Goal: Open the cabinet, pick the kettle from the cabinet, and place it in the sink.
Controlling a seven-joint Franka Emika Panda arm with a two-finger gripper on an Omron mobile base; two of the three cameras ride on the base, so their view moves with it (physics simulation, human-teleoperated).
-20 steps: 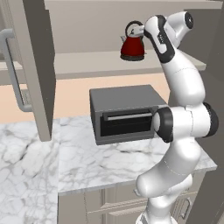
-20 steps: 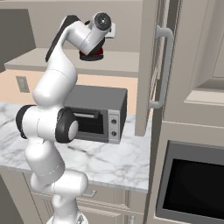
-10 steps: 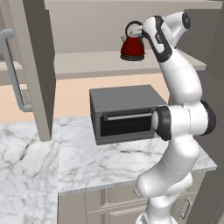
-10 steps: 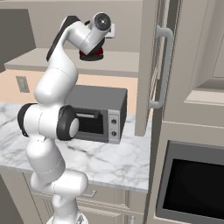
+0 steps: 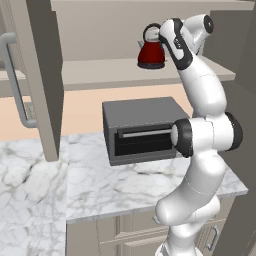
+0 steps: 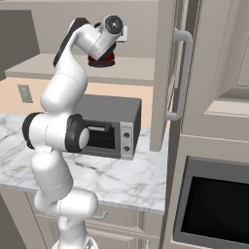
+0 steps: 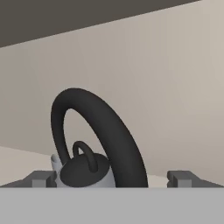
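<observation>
Setting: rendered kitchen with a white marble tabletop [image 5: 100, 190], a peach wall behind it, and pale base cabinets [image 5: 120, 235] below.
Jaws: stood wide apart, nothing between them gripped; in the hand view the two dark fingertips [image 7: 183, 178] sat far to either side of the kettle's loop handle [image 7: 109, 131].
Gripper: the gripper [image 7: 111, 180] was raised to shelf height, just beside the kettle, at its handle; I could not tell whether it touched.
Kettle: the red kettle [image 5: 150, 50] stood upright on the beige shelf [image 5: 100, 72] inside the cabinet [image 5: 37, 75], its black lid [image 7: 87, 173] and small dark knob seen just under the loop from the hand camera. From the right base view the kettle [image 6: 101, 59] was mostly hidden behind the arm's wrist.
Cabinet doors: both stood open; the left door [image 5: 35, 80] with its long silver bar handle [image 5: 14, 82] swung out toward the camera, and the right door [image 6: 165, 73] with its handle [image 6: 179, 75] did likewise.
Below the shelf: a dark grey toaster oven [image 5: 142, 130] sat on the tabletop, directly under the kettle's shelf, with two knobs [image 6: 126, 142] on its front.
Arm: the white arm [image 5: 205, 140] rose in front of the oven, its elbow overlapping the oven's right end.
Further right: a built-in black oven window [image 6: 211, 206] sat in a tall column of cabinetry.
</observation>
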